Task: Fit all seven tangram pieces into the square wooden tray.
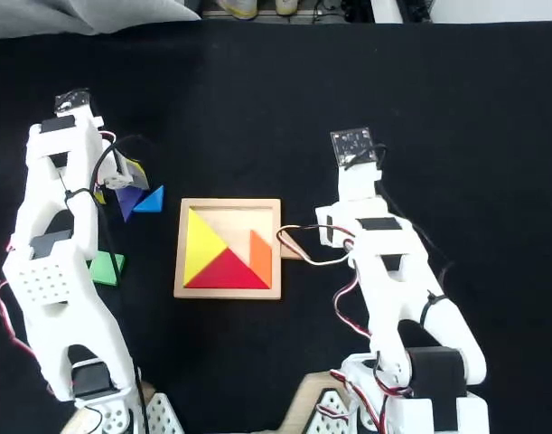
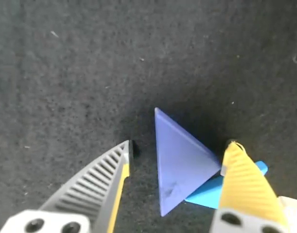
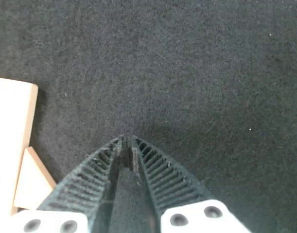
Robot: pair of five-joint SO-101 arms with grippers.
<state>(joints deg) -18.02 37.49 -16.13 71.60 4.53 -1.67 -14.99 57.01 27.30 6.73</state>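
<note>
Square wooden tray (image 1: pixel 228 204) sits mid-tabletop, holding a yellow piece (image 1: pixel 201 244), a red piece (image 1: pixel 226 269) and an orange piece (image 1: pixel 260 256). Toward the tabletop's left edge, the left gripper (image 2: pixel 180 145) is spread astride a purple triangle (image 2: pixel 180 167) that touches a blue piece (image 2: pixel 206 191). A green piece (image 1: pixel 108 268) lies nearer the front edge. The right gripper (image 3: pixel 127 143), fingers pressed together, hangs just beside the tray's right side.

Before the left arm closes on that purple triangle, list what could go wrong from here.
1. The left gripper is open astride the purple triangle, which partly covers the light blue piece; closing may pinch or drag both.
2. In the high view a loose cable from the right arm loops at the right edge of the wooden tray and might snag a piece being set in.
</note>
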